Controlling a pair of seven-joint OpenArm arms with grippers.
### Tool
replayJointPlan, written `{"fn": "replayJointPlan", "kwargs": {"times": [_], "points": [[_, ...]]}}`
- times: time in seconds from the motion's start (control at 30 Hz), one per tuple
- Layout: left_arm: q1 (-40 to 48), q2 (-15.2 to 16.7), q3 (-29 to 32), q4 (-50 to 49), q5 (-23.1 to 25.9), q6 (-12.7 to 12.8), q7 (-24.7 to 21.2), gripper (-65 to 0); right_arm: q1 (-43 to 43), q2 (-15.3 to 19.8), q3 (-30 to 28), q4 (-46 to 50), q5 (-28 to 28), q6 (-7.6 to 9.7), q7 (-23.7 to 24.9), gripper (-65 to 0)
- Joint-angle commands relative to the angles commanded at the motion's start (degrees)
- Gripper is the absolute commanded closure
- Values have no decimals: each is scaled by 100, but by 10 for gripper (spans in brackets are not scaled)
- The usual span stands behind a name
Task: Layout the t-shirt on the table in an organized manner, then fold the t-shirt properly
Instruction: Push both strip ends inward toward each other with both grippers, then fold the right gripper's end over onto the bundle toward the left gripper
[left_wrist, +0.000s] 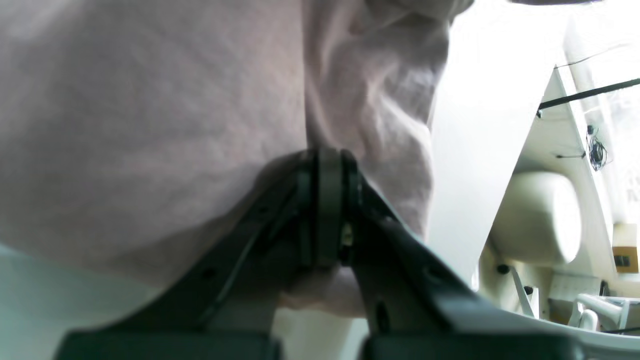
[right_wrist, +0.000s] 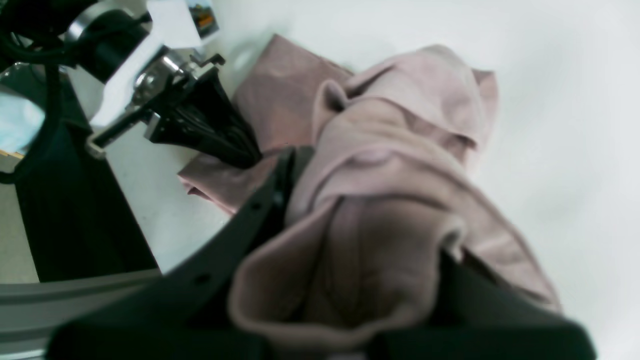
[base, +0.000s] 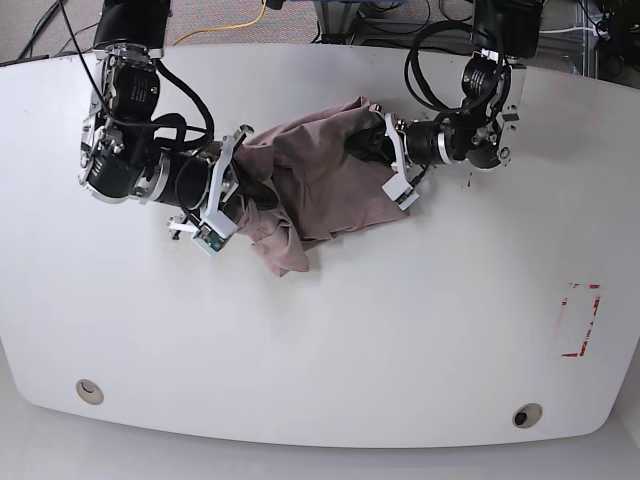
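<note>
The dusty mauve t-shirt (base: 315, 180) lies crumpled in a heap on the white table (base: 320, 350), left of middle toward the far side. My left gripper (left_wrist: 327, 165) is shut on a fold of the t-shirt (left_wrist: 150, 125) at its right edge; in the base view it is (base: 368, 150) on the shirt's upper right. My right gripper (right_wrist: 305, 165) is shut on bunched cloth of the t-shirt (right_wrist: 400, 165) at its left edge, seen in the base view (base: 252, 190). Both hold the fabric low over the table.
A red rectangular mark (base: 580, 320) is at the table's right side. Two small round holes (base: 88, 390) (base: 527, 414) sit near the front edge. Cables (base: 430, 60) run behind the far edge. The left arm's body (right_wrist: 165, 95) shows in the right wrist view.
</note>
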Motion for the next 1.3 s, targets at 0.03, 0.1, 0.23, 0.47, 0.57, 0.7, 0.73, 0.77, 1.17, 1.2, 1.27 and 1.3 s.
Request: {"fn": "replayJointPlan", "kwargs": {"times": [0.03, 0.1, 0.23, 0.47, 0.57, 0.7, 0.73, 0.77, 1.17, 1.2, 1.27, 1.3], "points": [[0, -9, 0, 0, 0, 0, -9, 0, 0, -9, -79, 0, 0, 0, 0, -13], [-18, -9, 0, 0, 0, 0, -9, 0, 0, -44, -273, 0, 0, 0, 0, -13], [-53, 9, 0, 0, 0, 0, -9, 0, 0, -70, -554, 0, 0, 0, 0, -13], [-53, 9, 0, 0, 0, 0, 0, 0, 9, -185, -862, -9, -9, 0, 290, -78], [-53, 9, 0, 0, 0, 0, 0, 0, 9, -176, -923, -9, -9, 0, 299, -241], [-35, 9, 0, 0, 0, 0, 0, 0, 26, -202, -949, -9, -88, 0, 308, -466], [-26, 9, 0, 0, 0, 0, 0, 0, 79, -229, -967, 0, -158, 0, 308, -522], [-26, 9, 0, 0, 0, 0, 0, 0, 123, -246, -1037, -9, -202, 0, 308, -556], [-18, -18, -9, 18, -44, 0, -9, 0, 607, -343, -1732, 9, -343, -312, 281, -620], [-18, -18, -9, 18, -44, 0, 0, 0, 607, -334, -1705, 9, -343, -312, 281, -620], [-18, -18, -18, 26, -44, 0, 0, 0, 615, -273, -1697, 9, -343, -312, 281, -620], [-26, -18, -26, 26, -44, 0, 0, 0, 668, -167, -1688, 9, -343, -312, 281, -620]]}}
